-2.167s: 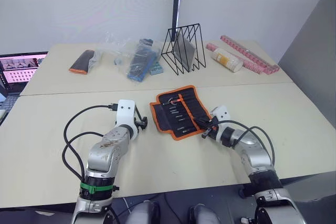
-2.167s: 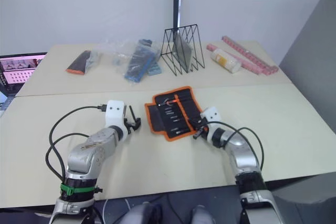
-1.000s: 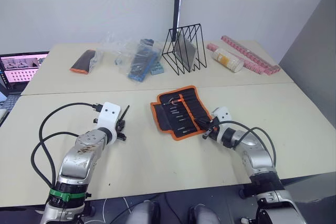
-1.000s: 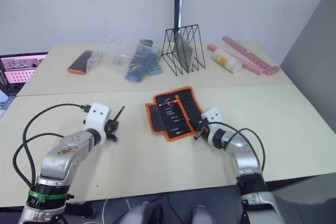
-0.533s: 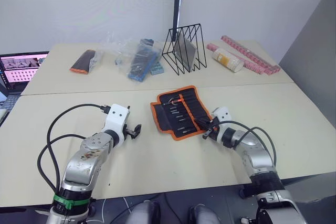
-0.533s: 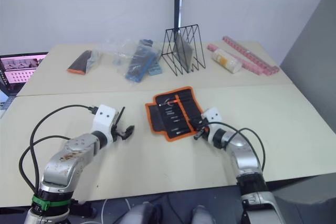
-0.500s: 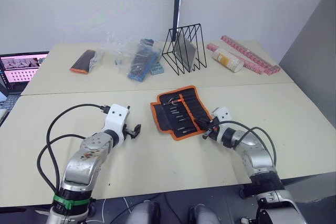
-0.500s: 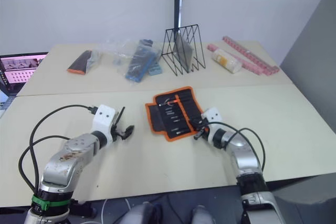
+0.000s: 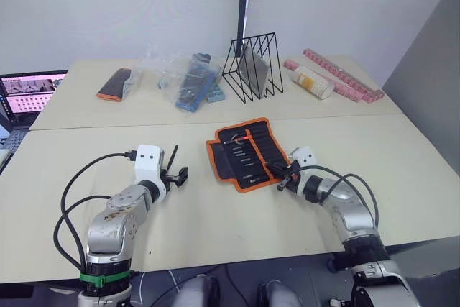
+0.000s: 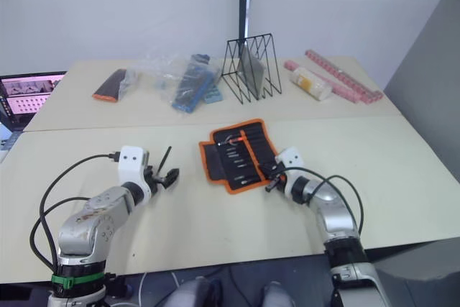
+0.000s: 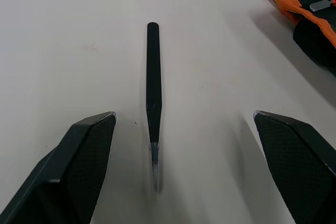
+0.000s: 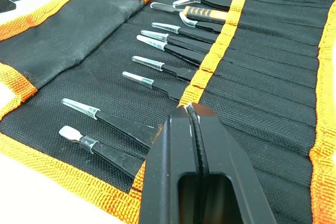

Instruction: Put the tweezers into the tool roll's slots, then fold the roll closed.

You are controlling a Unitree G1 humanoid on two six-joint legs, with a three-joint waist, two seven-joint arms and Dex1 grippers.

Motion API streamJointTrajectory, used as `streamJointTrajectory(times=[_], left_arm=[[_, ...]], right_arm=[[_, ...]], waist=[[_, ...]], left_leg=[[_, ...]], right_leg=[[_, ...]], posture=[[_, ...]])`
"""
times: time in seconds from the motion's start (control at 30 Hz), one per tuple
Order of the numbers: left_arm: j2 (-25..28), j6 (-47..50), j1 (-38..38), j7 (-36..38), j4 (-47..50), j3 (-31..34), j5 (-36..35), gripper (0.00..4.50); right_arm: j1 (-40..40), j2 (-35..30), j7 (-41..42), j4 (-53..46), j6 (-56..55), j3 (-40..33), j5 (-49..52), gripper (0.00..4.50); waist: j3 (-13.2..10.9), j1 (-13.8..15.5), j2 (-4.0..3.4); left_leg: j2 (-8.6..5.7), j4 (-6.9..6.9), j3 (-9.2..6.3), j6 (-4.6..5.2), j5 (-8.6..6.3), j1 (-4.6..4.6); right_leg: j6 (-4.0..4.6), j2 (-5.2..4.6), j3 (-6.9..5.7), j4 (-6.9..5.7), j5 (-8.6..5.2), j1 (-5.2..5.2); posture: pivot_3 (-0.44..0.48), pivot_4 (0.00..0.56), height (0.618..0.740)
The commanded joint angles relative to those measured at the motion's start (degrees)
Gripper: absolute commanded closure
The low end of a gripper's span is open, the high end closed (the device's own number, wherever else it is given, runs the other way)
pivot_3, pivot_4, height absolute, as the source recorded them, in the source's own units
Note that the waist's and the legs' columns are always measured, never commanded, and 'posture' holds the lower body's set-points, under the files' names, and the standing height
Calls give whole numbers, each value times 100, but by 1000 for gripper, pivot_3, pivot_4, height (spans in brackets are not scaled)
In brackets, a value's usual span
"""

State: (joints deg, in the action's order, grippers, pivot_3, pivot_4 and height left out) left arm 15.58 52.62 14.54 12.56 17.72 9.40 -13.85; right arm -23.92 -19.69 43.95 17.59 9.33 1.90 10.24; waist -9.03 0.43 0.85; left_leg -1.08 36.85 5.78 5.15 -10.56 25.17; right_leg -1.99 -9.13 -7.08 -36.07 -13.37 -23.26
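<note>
My left gripper [image 11: 173,166] has swung back, jaws wide, straddling the last loose tweezer [image 11: 153,82] on the table [image 9: 215,228]. Right gripper [image 12: 191,129] stays pinched empty over the open tool roll [image 9: 248,152]; I'd grab next.

The beige desk [image 9: 215,228] carries the open tool roll [image 9: 248,154], one loose tweezers [image 9: 172,157], a wire rack [image 9: 251,67] and plastic-bagged items [image 9: 188,78].

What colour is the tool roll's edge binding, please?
Orange, clearest in the right wrist view on the tool roll.
</note>
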Motion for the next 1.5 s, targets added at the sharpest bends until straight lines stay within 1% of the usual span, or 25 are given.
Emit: streamJointTrajectory(times=[0.03, 0.17, 0.4, 0.5, 0.67, 0.77, 0.87, 0.93, 0.97, 1.03, 1.1, 1.13, 1.27, 1.33, 1.37, 1.5], left_arm=[[64, -7, 8, 12, -31, -123, 16, 833], [105, -37, -10, -15, -120, -220, 77, 2163], [102, -420, 40, -23, -352, -308, 225, 4467], [167, -558, 88, 11, -372, -282, 252, 4467], [400, -871, 312, 329, -206, -212, 125, 4467], [617, -1012, 583, 736, -132, -304, 15, 4467], [863, -929, 963, 1360, -57, -508, -295, 4467], [1077, -811, 1195, 1841, -35, -775, -467, 4467], [1335, -939, 1321, 2305, -80, -1110, -423, 4467], [1692, -1171, 1522, 2945, -228, -1576, -341, 4467], [1867, -1392, 1791, 3409, -502, -1900, -278, 4467], [1913, -1470, 1883, 3554, -610, -1994, -266, 4467], [1912, -1870, 2421, 4224, -1192, -2557, -51, 4467], [1921, -2341, 2597, 4489, -1502, -2896, 261, 4467], [1929, -2529, 2644, 4582, -1624, -3001, 384, 4467], [1656, -2666, 2945, 4765, -2268, -3336, 694, 4467]], right_arm=[[154, 22, 185, 50, 180, 291, -75, 4500], [165, 15, 191, 59, 167, 312, -96, 4500], [184, 3, 198, 33, 170, 326, -98, 4500], [186, -10, 194, 28, 173, 310, -93, 4500], [214, -19, 167, -24, 188, 282, -82, 4500], [233, -28, 138, -68, 203, 251, -72, 4500], [280, -38, 96, -173, 238, 215, -56, 4500], [313, -45, 58, -236, 254, 194, -60, 4500], [343, -55, 20, -261, 242, 179, -76, 4500], [395, -83, -40, -295, 203, 175, -126, 4500], [458, -108, -100, -389, 175, 147, -141, 4500], [475, -110, -124, -429, 180, 131, -131, 4500], [631, -179, -222, -724, 172, 44, -79, 4500], [697, -202, -257, -767, 154, 76, -120, 4500], [712, -209, -275, -780, 154, 96, -139, 4500], [794, -164, -388, -852, 150, 130, -152, 4500]], waist=[[0, 1, 0], [0, 6, 0], [1, 23, -1], [0, 23, -1], [0, 22, 1], [0, 22, 0], [0, 22, 0], [-1, 22, 0], [-1, 22, 0], [-1, 20, -1], [-1, 20, -2], [-2, 24, -3], [-4, 36, -3], [-4, 36, -4], [-4, 32, -4], [-4, 28, -3]], left_leg=[[-1, 0, 0, 0, 0, 0], [-1, 0, 0, 0, 0, 0], [-2, 0, -1, 0, 0, -1], [-2, 0, -1, 0, 0, -1], [-2, 0, -1, 0, 0, 0], [-2, 0, -1, 0, 0, 0], [-4, 0, -1, 0, 0, 0], [-4, 0, -1, 0, 0, 0], [-4, 0, 0, 0, 0, 0], [-4, -1, 1, 0, 0, 0], [-5, -1, 2, -1, 0, 0], [-3, -2, 2, -1, 0, 0], [1, -1, 0, -2, 1, 1], [1, -1, 1, -2, 1, 1], [1, -1, 1, -2, 1, 1], [3, -1, 1, -1, 1, 1]], right_leg=[[0, 0, 0, 0, 0, 0], [0, 0, 1, 0, 0, -2], [0, -2, 1, 1, 0, -2], [0, -5, 1, 1, 0, -2], [0, -5, 1, 1, 0, -4], [0, -5, 1, 1, 0, -5], [0, -5, 1, 3, 0, -4], [0, -4, 1, 3, 0, -4], [-1, -4, 0, 3, 0, -4], [0, 3, -1, 3, 0, -4], [0, 10, 0, 2, -1, -5], [0, 35, 1, 3, -1, -6], [0, 28, 5, 11, -2, -5], [0, 26, 5, 15, -2, -6], [0, 22, 6, 16, -2, -5], [0, 13, 4, 12, -2, -4]], posture=[[0, 150, 704], [0, 150, 704], [0, 150, 704], [0, 150, 704], [0, 150, 704], [0, 150, 704], [0, 150, 704], [0, 150, 704], [0, 150, 704], [0, 150, 704], [0, 150, 704], [0, 150, 704], [0, 150, 704], [0, 150, 704], [0, 150, 704], [0, 150, 704]])
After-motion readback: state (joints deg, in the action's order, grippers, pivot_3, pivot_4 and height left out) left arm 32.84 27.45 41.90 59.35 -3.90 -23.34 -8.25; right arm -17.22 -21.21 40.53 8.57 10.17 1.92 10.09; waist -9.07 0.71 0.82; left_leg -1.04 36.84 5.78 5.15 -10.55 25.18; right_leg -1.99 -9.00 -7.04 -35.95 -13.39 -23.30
